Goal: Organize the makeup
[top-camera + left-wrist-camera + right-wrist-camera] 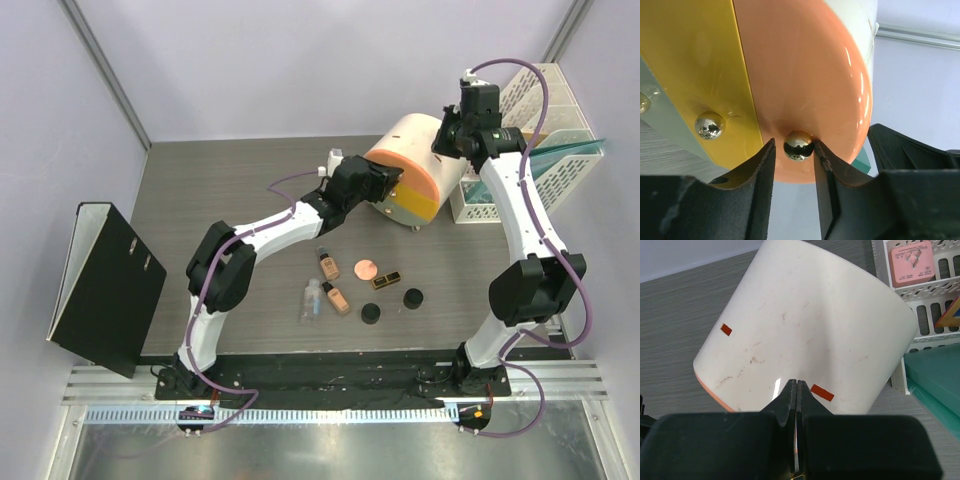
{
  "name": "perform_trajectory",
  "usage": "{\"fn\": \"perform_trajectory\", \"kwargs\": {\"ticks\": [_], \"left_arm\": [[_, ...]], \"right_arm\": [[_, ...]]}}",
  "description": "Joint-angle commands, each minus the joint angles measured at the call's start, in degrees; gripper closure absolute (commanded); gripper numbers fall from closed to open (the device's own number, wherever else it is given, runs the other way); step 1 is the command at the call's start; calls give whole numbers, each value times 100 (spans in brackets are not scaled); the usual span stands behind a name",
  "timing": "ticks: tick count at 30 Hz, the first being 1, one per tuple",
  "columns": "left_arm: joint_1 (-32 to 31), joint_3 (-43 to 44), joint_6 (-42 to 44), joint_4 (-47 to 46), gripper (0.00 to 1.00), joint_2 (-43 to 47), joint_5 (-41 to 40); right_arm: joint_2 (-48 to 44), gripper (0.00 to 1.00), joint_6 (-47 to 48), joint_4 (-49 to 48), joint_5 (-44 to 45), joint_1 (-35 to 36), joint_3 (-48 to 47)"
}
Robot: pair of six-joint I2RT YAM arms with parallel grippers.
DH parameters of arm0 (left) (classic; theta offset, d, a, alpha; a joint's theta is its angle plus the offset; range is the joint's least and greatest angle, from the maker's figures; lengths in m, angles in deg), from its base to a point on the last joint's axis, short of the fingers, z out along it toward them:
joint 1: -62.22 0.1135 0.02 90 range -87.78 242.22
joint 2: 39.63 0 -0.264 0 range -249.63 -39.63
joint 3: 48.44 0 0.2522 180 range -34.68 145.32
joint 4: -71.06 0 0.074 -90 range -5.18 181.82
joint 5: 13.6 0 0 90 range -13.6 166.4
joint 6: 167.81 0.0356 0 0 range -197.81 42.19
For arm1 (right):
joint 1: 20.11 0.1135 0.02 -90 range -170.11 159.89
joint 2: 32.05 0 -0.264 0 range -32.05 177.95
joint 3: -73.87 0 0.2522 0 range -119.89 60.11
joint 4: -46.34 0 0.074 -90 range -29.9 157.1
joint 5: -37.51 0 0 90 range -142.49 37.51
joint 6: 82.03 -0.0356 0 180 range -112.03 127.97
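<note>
The makeup lies on the table in front of the arms: two beige bottles with black caps, a clear bottle, a pink round compact, a black-gold lipstick and two black round jars. My left gripper is open at the cream drum box's orange drawer. Its fingers bracket the drawer's metal knob, with a small gap on the left side. My right gripper is shut and empty, its tips against the drum's cream wall.
A yellow drawer with its own knob sits beside the orange one. A white mesh organiser and a teal folder stand right of the drum. A black binder lies at the left edge.
</note>
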Motion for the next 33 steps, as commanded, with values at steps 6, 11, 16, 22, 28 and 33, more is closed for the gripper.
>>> {"fn": "perform_trajectory", "kwargs": {"ticks": [6, 11, 16, 22, 28, 33], "left_arm": [[30, 118, -65, -359, 83, -128, -243], [47, 100, 40, -342, 100, -111, -190], [74, -40, 225, -333, 100, 47, -129], [126, -243, 673, -167, 100, 390, -76], [162, -804, 718, -280, 100, 829, -120], [162, -1121, 805, -324, 100, 1119, -111]], "right_arm": [[-36, 99, 100, -214, -57, 0, 47], [-18, 99, 109, -214, -242, 0, 47], [0, 99, 126, -214, -242, 0, 82], [17, 99, 109, -214, -251, 0, 126], [8, 99, 109, -214, -251, 9, 196], [-27, 99, 100, -214, -251, 0, 240]]}}
